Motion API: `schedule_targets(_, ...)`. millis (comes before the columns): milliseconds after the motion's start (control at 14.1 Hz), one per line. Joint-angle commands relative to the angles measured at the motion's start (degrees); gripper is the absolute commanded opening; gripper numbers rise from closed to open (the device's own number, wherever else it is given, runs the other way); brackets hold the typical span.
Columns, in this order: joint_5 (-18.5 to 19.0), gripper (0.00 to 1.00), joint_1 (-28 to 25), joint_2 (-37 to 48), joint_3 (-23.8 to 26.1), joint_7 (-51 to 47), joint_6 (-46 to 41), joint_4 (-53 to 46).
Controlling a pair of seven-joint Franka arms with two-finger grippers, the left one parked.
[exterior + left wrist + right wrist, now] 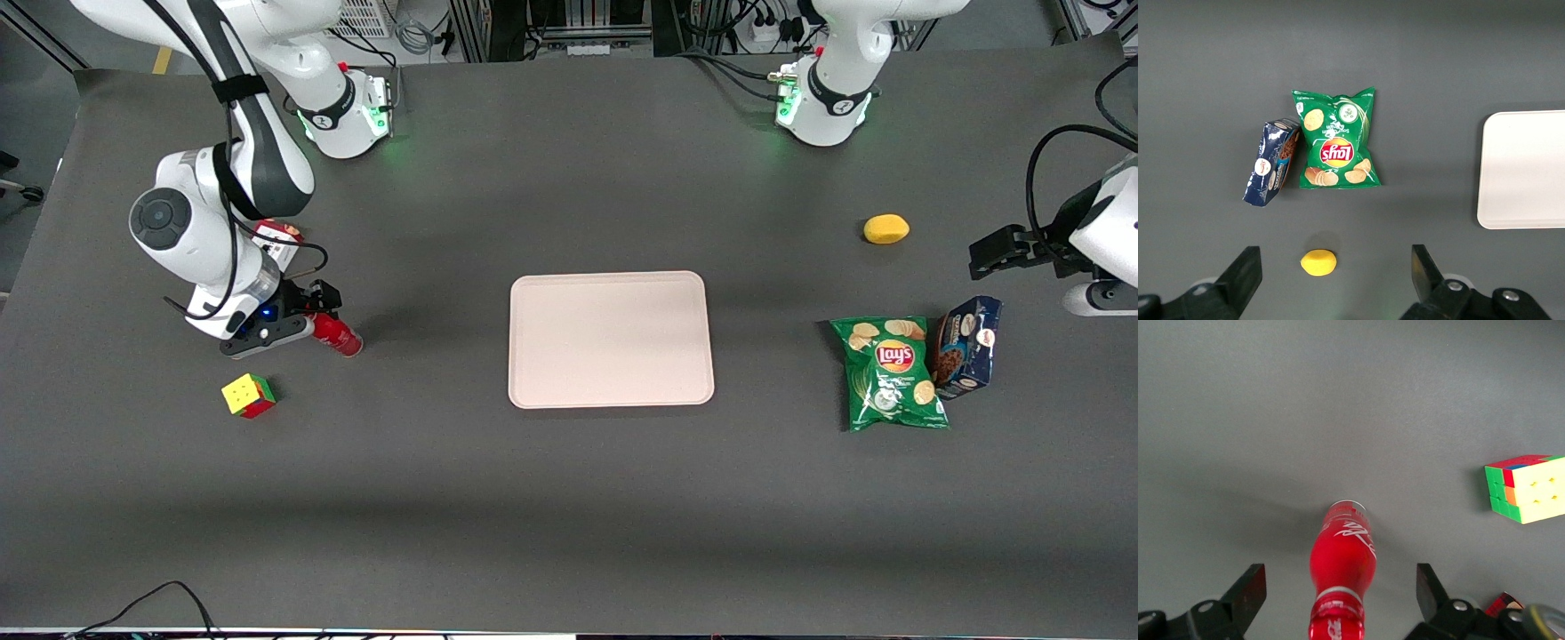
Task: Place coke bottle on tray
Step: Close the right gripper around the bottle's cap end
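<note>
The small red coke bottle (pixel 338 335) stands on the dark table toward the working arm's end, with the pale pink tray (pixel 610 340) lying flat at the table's middle. My gripper (pixel 311 313) is right over the bottle's top. In the right wrist view the bottle (pixel 1341 570) sits between the two fingers (pixel 1251 590), which stand wide apart and do not touch it. The gripper (pixel 1340 595) is open. The tray's edge also shows in the left wrist view (pixel 1525 170).
A colourful cube (pixel 248 396) lies nearer the front camera than the bottle. A red box (pixel 277 243) is partly hidden by the arm. Toward the parked arm's end lie a green chips bag (pixel 892 373), a blue cookie box (pixel 967 347) and a lemon (pixel 885 229).
</note>
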State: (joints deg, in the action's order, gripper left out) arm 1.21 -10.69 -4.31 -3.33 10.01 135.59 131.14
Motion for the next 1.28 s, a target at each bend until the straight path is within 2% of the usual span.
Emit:
schedule_targets(0, -0.41, 1.0, 0.41, -0.71, -0.01, 2.03, 0.81, 0.69)
schedule_targets(639, -0.41, 1.0, 0.85, -0.7, -0.1, 2.29, 0.99, 2.28)
schedule_targets(710, -0.41, 0.92, 0.85, -0.7, -0.1, 2.29, 0.9, 2.28)
schedule_targets(852, -0.41, 0.6, 0.76, -0.7, -0.1, 2.21, 0.81, 2.19)
schedule_targets(994, -0.41, 0.35, 0.76, -0.7, -0.1, 2.2, 0.73, 2.1)
schedule_targets(1135, -0.41, 0.05, 0.76, -0.7, -0.01, 2.12, 0.72, 2.01)
schedule_targets(1206, -0.41, 0.0, 0.76, -0.62, -0.01, 2.12, 0.64, 1.93)
